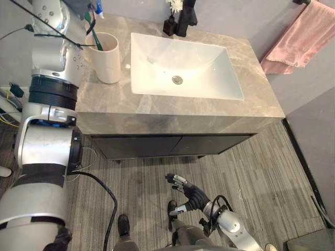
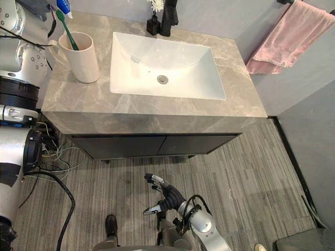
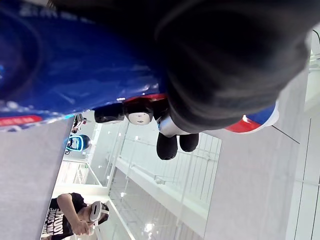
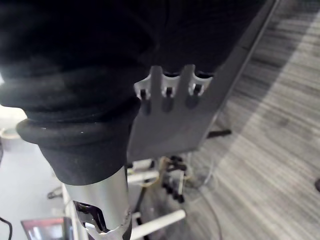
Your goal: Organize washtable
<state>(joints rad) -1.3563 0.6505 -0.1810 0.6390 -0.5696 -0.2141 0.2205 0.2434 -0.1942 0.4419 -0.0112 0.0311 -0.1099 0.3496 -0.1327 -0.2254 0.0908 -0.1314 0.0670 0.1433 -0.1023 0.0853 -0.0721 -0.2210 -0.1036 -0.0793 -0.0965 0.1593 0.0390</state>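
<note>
Nearest, the right hand [image 1: 189,196] hangs low over the grey striped floor [image 1: 261,178], its fingers loosely spread and holding nothing. Beyond it is the dark cabinet front [image 1: 167,145] under a grey marbled tabletop [image 1: 115,104]. On the tabletop's left part stands a cream cup [image 1: 107,57] with a green toothbrush [image 1: 95,36] leaning inside it. Just beside the cup is a white rectangular sink [image 1: 157,57] with a metal drain [image 1: 177,79] in its middle.

Above the cup, at the tabletop's far left corner, the left hand [image 3: 137,114] has its dark-tipped fingers curled round a blue tube [image 3: 75,65]. The tube is glossy blue with a red band and a white end, and is held in the air clear of the tabletop (how far above the cup cannot be told).

At the back edge behind the sink are a black faucet [image 1: 186,18] and a small black holder [image 1: 169,23] with something white on top. To the far right, a pink towel [image 1: 301,39] hangs against the grey wall.
</note>
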